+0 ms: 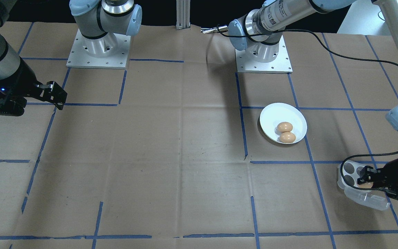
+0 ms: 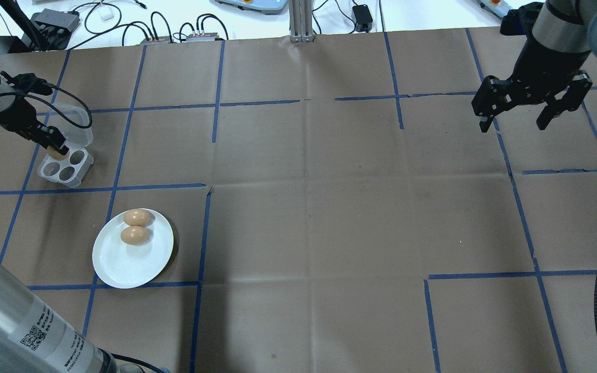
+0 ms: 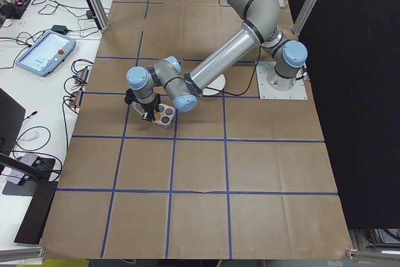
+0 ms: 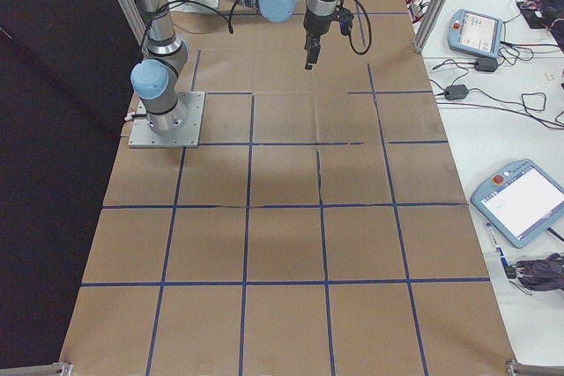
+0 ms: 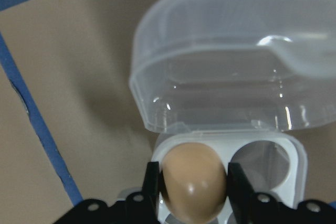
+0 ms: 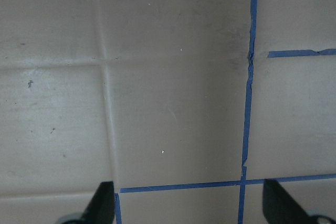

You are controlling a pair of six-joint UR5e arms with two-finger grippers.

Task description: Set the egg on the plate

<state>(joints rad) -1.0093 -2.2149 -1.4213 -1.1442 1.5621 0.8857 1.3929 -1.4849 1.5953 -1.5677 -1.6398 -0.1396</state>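
Bench (image 2: pixel 329 207): brown paper cover, crossed by a blue tape grid (image 2: pixel 202 228); plate (image 2: pixel 122 264) plain white, bearing two tan-brown eggs (image 2: pixel 137 217); egg carton (image 2: pixel 66 167) clear plastic with a whitish tray, dark cups; third egg (image 5: pixel 193 182) pale tan with a glossy highlight; left hand (image 5: pixel 193 190) black; right hand (image 2: pixel 517 124) black; arms silver-grey with pale blue joint caps.

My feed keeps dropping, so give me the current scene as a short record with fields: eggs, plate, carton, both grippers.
plate: round white shallow plate, on the table on the robot's left side
eggs on plate: two brown eggs, side by side, touching
carton: small clear plastic four-cup egg carton, lid open, three cups empty
third egg: brown egg, in a carton cup
left gripper: fingers shut on the third egg
right gripper: open, empty, above bare table
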